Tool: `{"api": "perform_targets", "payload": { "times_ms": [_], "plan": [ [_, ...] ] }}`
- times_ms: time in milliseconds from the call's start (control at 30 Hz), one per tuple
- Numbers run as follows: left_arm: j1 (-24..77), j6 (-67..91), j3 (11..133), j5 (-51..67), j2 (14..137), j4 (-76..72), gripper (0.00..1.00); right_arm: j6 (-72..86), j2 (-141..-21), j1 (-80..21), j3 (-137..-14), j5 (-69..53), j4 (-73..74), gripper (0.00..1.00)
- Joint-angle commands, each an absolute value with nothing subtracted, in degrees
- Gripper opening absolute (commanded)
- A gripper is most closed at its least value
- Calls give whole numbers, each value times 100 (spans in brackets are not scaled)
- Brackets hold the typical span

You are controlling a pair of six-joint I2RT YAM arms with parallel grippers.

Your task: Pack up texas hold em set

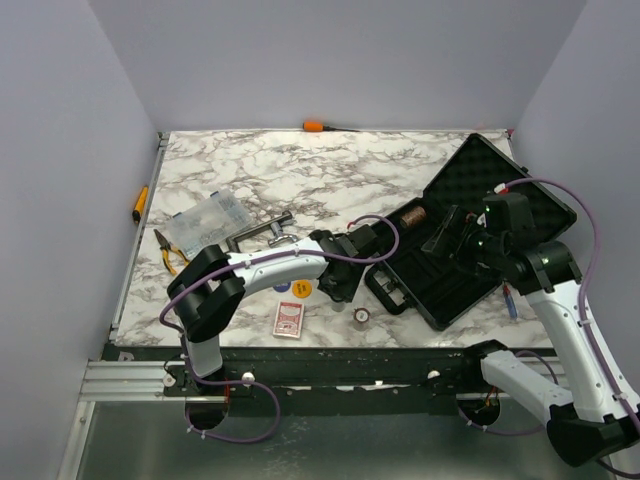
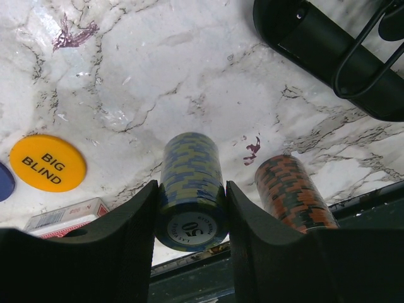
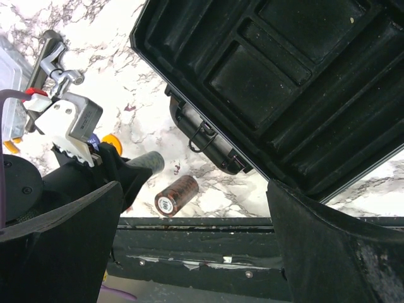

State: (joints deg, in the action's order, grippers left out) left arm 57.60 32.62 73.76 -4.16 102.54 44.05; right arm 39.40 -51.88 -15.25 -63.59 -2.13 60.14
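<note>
The black case (image 1: 440, 285) lies open at the right, its foam-lined lid (image 1: 500, 190) tipped back. A brownish chip stack (image 1: 412, 214) lies inside it. My left gripper (image 1: 337, 284) is shut on a blue-and-yellow chip stack (image 2: 191, 183) just left of the case. An orange-and-black chip stack (image 2: 290, 192) stands beside it on the marble. The orange "BIG BLIND" disc (image 2: 48, 162), a blue disc (image 2: 2, 182) and the red-backed deck (image 1: 288, 319) lie to the left. My right gripper (image 1: 447, 240) hangs open and empty above the case tray (image 3: 284, 82).
A clear plastic box (image 1: 208, 218), a grey metal clamp (image 1: 262, 232) and pliers (image 1: 168, 250) lie at the left of the table. An orange-handled screwdriver (image 1: 320, 126) lies at the far edge. The case's black plastic handle (image 2: 360, 50) faces my left gripper.
</note>
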Motion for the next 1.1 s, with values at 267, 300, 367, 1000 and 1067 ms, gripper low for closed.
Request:
{"api": "perform_targets", "payload": {
  "times_ms": [267,300,367,1000,1067],
  "plan": [
    [5794,3388,7425,-84,9517,4177,0,4159,-5140,-1494,-6848,-97,6265,100],
    [5792,3387,7446,-26,9440,4150,0,4228,-5143,-1492,-6891,-105,6268,100],
    [5793,3392,7502,-4,9254,4123,0,4380,-5172,-1493,-6994,-93,6299,100],
    [5687,3520,8135,395,7860,2533,0,8246,-4788,-1494,-6466,-894,6030,100],
    [5687,3541,7944,408,7726,2081,0,8633,-4684,-1493,-6402,-893,5927,100]
  ]
}}
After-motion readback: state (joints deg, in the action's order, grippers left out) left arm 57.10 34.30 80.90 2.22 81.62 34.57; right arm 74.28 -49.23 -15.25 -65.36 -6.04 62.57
